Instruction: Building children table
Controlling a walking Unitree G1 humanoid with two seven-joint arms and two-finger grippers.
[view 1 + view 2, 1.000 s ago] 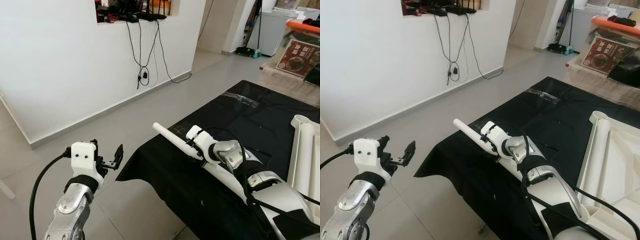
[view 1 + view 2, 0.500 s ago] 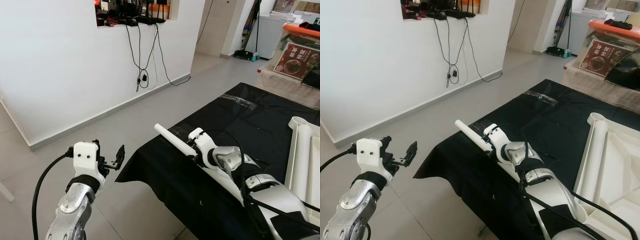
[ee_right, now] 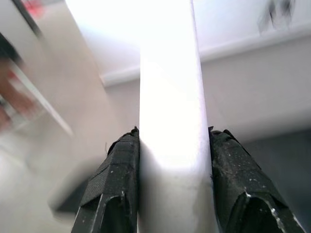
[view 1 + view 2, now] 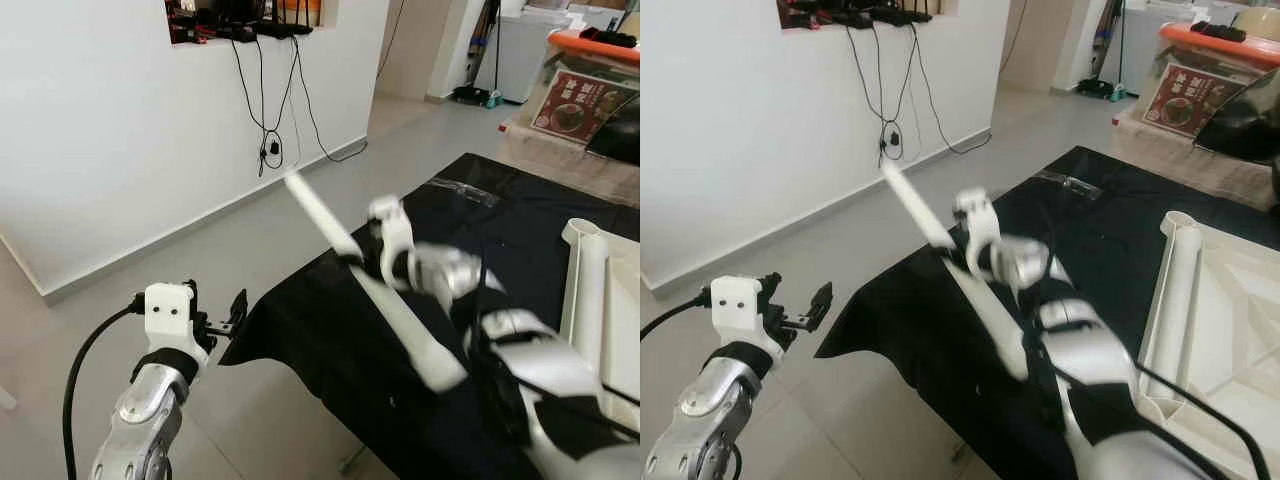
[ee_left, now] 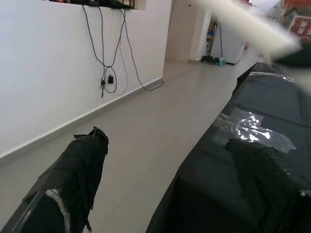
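The right gripper point(image 4: 362, 262) is gripping one white table leg point(image 4: 330, 228) with its jaws clamped at the sides, above the black-draped surface point(image 4: 500, 235). The leg's long axis is slanting, upper end toward the white wall point(image 4: 110, 120) (blurred). The left gripper point(image 4: 232, 316) is hovering beside the surface's corner, jaws apart. One white tabletop panel point(image 4: 1215, 300) is lying at the right.
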